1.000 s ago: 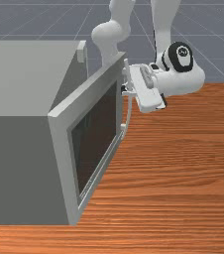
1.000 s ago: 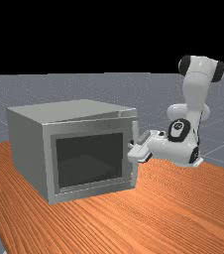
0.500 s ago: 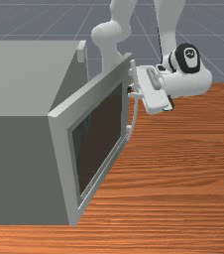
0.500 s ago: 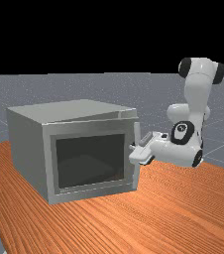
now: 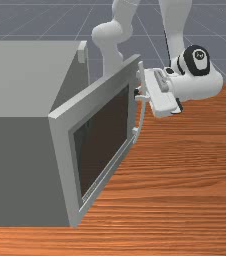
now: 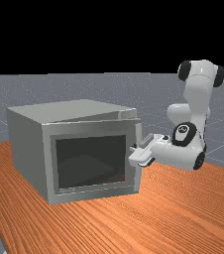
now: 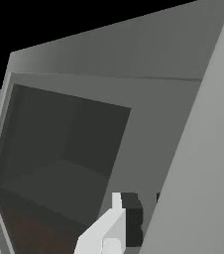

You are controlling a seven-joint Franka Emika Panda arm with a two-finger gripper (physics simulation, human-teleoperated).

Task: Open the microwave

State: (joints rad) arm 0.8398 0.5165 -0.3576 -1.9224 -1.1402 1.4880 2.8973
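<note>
MW door (image 5: 103, 142) swung wider, hand (image 5: 138, 94) nr handle (image 5: 143, 117).

Light seems to come from above: microwave (image 5: 22, 80) top is pale grey, its side much darker, wood surface (image 5: 185, 165) bright orange around the hand (image 5: 137, 94). Arm (image 5: 197, 87) is bright white with soft grey shading. Wrist view is dim grey, window (image 7: 59, 134) near-black beside the hand, backdrop (image 7: 44, 20) solid black.

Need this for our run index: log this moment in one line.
microwave | door: partly open, handle edge swung out from body | tool: at door handle | task: started, door not wide open
</note>
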